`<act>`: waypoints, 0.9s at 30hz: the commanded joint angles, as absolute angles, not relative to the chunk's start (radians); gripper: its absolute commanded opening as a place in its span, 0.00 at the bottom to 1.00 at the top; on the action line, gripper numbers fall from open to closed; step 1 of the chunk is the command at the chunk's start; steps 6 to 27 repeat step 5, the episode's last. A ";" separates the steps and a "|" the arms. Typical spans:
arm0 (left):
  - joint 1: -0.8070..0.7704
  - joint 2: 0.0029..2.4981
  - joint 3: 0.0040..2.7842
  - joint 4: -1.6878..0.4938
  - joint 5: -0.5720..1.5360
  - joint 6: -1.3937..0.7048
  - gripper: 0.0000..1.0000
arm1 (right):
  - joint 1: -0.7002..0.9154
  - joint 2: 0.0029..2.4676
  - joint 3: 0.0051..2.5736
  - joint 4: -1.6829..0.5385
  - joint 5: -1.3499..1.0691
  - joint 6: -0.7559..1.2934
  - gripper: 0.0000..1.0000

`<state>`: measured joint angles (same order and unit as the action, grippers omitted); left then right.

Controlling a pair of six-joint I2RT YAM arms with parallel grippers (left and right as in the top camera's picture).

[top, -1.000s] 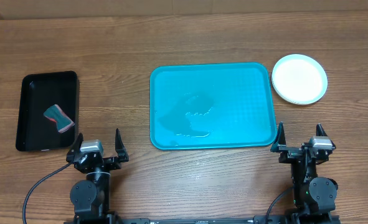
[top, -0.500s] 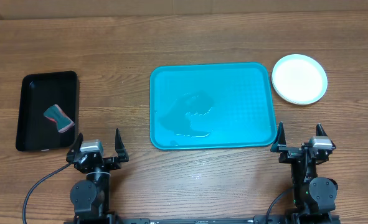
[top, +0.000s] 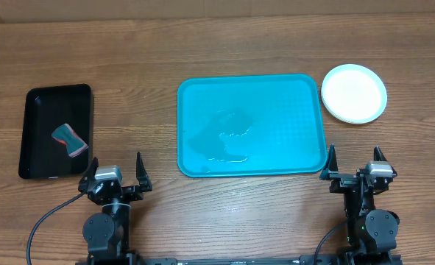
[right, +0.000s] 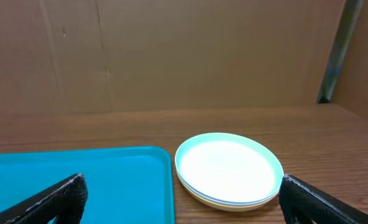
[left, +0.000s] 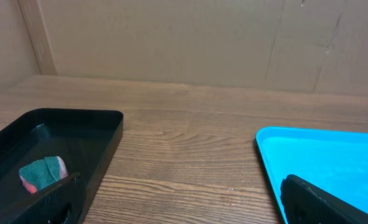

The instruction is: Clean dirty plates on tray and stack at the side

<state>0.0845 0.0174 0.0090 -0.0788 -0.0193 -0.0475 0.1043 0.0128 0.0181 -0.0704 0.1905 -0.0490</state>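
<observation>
The teal-blue tray (top: 276, 96) lies in the middle of the table with no plates on it, only a wet patch (top: 228, 136) near its front left. The plates (top: 354, 93) stand in one stack on the table right of the tray's far corner. In the right wrist view the stack (right: 228, 168) has a light-blue-rimmed plate on top and looks clean. My left gripper (top: 115, 179) is open and empty at the table's front left. My right gripper (top: 354, 168) is open and empty at the front right, near the tray's front right corner. The tray also shows in both wrist views (left: 333, 155) (right: 78, 177).
A black tray (top: 40, 147) stands at the left with a teal and pink sponge (top: 70, 140) in it; both show in the left wrist view (left: 78, 134) (left: 42, 172). A cardboard wall (right: 171, 50) runs behind the table's far edge.
</observation>
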 commanded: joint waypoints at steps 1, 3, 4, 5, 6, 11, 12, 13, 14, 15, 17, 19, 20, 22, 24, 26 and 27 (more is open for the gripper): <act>0.078 0.004 0.006 -0.078 -0.008 -0.022 1.00 | 0.098 0.003 0.008 -0.065 0.190 -0.053 1.00; 0.078 0.004 0.006 -0.078 -0.008 -0.022 1.00 | 0.098 0.003 0.008 -0.065 0.190 -0.054 1.00; 0.078 0.004 0.006 -0.078 -0.007 -0.022 1.00 | 0.098 0.003 0.008 -0.065 0.190 -0.054 1.00; 0.078 0.004 0.006 -0.078 -0.008 -0.022 1.00 | 0.098 0.003 0.008 -0.065 0.190 -0.054 1.00; 0.078 0.004 0.006 -0.078 -0.008 -0.022 1.00 | 0.098 0.003 0.008 -0.065 0.190 -0.054 1.00; 0.078 0.004 0.006 -0.078 -0.008 -0.022 1.00 | 0.098 0.003 0.008 -0.065 0.190 -0.054 1.00; 0.078 0.004 0.006 -0.078 -0.008 -0.022 1.00 | 0.098 0.003 0.008 -0.065 0.190 -0.054 1.00; 0.078 0.004 0.006 -0.078 -0.008 -0.022 1.00 | 0.098 0.003 0.008 -0.065 0.190 -0.054 1.00; 0.078 0.004 0.006 -0.078 -0.008 -0.022 1.00 | 0.098 0.003 0.008 -0.065 0.190 -0.054 1.00; 0.078 0.004 0.006 -0.078 -0.008 -0.022 1.00 | 0.098 0.003 0.008 -0.065 0.190 -0.054 1.00; 0.078 0.004 0.006 -0.078 -0.008 -0.022 1.00 | 0.098 0.003 0.008 -0.065 0.190 -0.054 1.00; 0.078 0.004 0.006 -0.078 -0.008 -0.022 1.00 | 0.098 0.003 0.008 -0.065 0.190 -0.054 1.00; 0.078 0.004 0.006 -0.078 -0.008 -0.022 1.00 | 0.098 0.003 0.008 -0.065 0.190 -0.054 1.00; 0.078 0.004 0.006 -0.078 -0.008 -0.022 1.00 | 0.098 0.003 0.008 -0.065 0.190 -0.054 1.00; 0.078 0.004 0.006 -0.078 -0.008 -0.022 1.00 | 0.098 0.003 0.008 -0.065 0.190 -0.054 1.00; 0.078 0.004 0.006 -0.078 -0.008 -0.022 1.00 | 0.098 0.003 0.008 -0.065 0.190 -0.054 1.00; 0.078 0.004 0.006 -0.078 -0.008 -0.022 1.00 | 0.098 0.003 0.008 -0.065 0.190 -0.054 1.00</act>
